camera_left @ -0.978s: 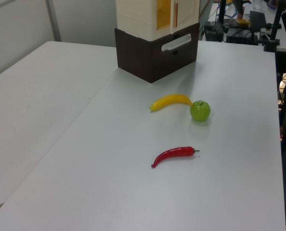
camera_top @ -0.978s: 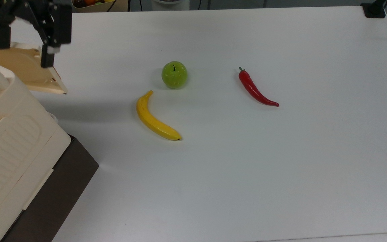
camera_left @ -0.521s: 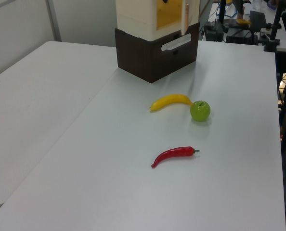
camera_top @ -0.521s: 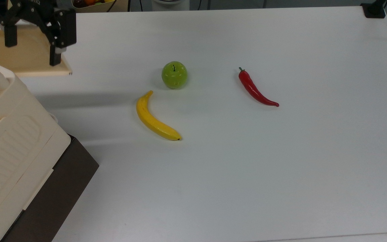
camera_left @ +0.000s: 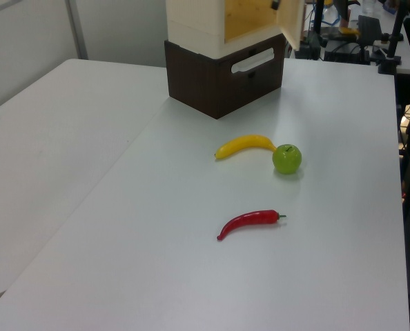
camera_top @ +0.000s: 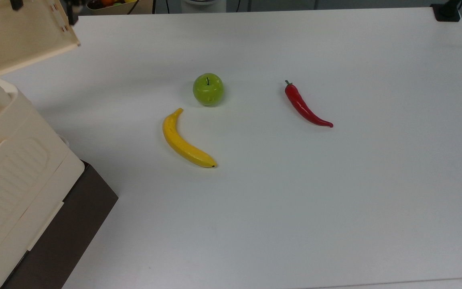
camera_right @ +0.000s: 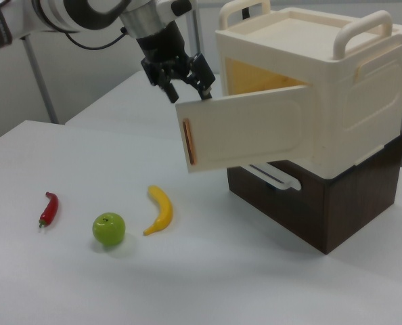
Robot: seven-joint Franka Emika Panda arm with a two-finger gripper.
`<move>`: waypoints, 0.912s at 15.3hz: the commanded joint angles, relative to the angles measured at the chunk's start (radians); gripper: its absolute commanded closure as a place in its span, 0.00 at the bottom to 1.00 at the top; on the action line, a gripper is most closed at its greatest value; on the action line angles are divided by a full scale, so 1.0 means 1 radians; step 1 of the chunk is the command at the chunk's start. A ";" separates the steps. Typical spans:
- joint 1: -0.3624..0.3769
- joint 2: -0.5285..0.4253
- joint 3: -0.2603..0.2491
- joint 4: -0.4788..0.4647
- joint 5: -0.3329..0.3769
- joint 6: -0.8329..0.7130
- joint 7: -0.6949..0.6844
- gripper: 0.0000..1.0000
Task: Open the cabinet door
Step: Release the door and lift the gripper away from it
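The cream cabinet [camera_right: 323,101] stands on a dark brown base [camera_right: 329,203] at the right view's right. The cabinet [camera_top: 10,160] is also at the top view's left and the cabinet [camera_left: 205,27] at the left view's top. The cabinet door [camera_right: 248,132] hangs swung out, showing an orange-lit inside. In the top view the door's [camera_top: 14,32] tan inner face is in the upper left corner. My gripper [camera_right: 187,91] is open, fingers spread just above the door's top edge near its free end. Two fingers poke in at the top view's top edge.
On the white table [camera_top: 335,200] lie a green apple [camera_top: 208,89], a yellow banana [camera_top: 185,140] and a red chilli [camera_top: 305,106], all away from the cabinet. A white handle [camera_left: 253,61] runs across the dark base's front.
The door has swung further open, toward the top view's upper edge, and the gripper has moved with it, now almost out of the top view.
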 commanded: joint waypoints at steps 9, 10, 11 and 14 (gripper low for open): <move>0.049 -0.026 0.092 -0.070 0.027 -0.083 0.088 0.00; 0.060 -0.031 0.120 -0.087 0.027 -0.084 0.114 0.00; 0.067 -0.036 0.135 -0.107 0.029 -0.090 0.137 0.00; 0.125 -0.051 0.140 -0.170 0.063 -0.096 0.165 0.00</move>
